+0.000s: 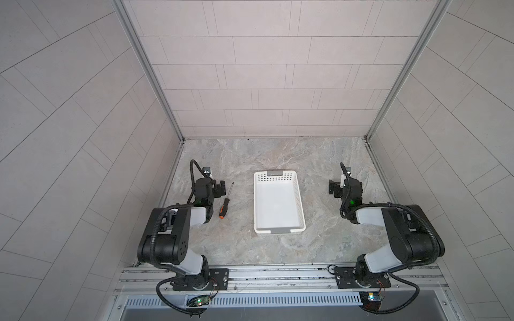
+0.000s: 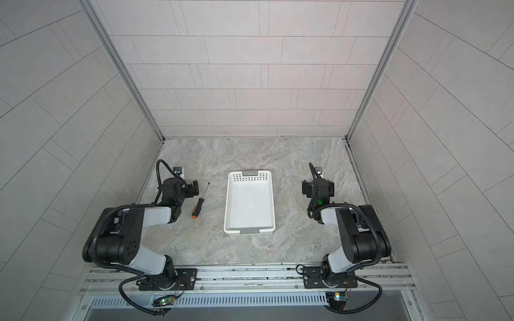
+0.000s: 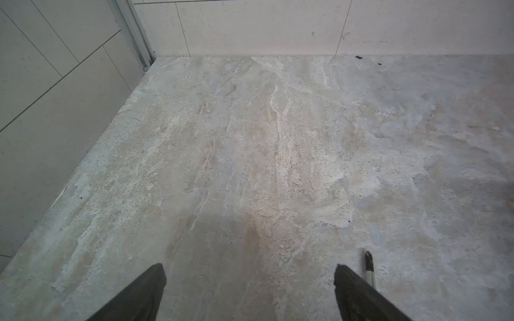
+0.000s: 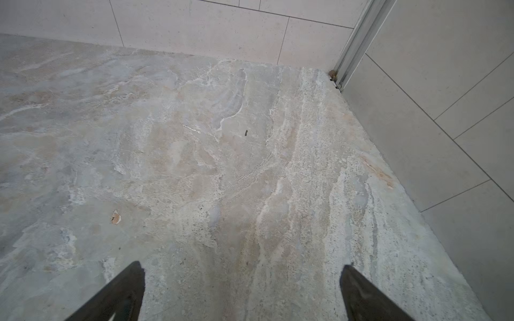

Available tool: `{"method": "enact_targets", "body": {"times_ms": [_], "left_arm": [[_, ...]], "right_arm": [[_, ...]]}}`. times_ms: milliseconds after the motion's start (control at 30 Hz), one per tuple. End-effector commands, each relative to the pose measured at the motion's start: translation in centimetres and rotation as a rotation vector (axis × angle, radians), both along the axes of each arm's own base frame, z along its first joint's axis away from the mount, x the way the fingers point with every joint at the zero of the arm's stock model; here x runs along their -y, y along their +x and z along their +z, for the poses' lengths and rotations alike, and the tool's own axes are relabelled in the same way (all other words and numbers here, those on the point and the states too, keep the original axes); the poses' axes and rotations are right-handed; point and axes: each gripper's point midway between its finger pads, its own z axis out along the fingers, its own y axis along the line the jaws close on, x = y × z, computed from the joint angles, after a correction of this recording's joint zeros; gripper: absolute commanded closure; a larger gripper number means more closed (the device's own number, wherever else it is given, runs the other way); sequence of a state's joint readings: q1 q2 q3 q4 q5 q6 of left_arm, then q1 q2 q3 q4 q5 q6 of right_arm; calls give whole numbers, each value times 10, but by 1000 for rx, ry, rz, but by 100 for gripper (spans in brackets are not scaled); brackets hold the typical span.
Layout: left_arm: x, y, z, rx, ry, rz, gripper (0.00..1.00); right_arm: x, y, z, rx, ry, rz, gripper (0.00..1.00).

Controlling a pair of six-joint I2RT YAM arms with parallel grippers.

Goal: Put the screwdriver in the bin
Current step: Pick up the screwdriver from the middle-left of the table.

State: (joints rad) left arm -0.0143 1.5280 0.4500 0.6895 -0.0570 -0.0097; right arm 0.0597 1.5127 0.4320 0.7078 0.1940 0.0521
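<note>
While the screwdriver (image 1: pixel 226 199) lies beside the bin (image 1: pixel 278 205), left tool (image 3: pixel 249 267) and right tool (image 4: pixel 242 266) stand apart.

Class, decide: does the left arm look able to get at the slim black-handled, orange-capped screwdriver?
Probably yes: the screwdriver lies flat on the marbled table right beside the open left gripper, nothing between them, and the white perforated plastic bin stands apart.
</note>
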Motion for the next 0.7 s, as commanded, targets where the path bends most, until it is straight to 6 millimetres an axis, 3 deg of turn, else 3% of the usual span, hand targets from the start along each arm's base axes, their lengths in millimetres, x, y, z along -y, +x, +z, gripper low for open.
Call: {"method": "enact_targets", "body": {"times_ms": [0,667], "left_arm": [[1,4,7,20,10,6,0],[2,3,7,23,24,6,0]], "right_arm": [[1,2,4,11,-5,-2,0],[1,2,4,13,-6,-3,0]]}}
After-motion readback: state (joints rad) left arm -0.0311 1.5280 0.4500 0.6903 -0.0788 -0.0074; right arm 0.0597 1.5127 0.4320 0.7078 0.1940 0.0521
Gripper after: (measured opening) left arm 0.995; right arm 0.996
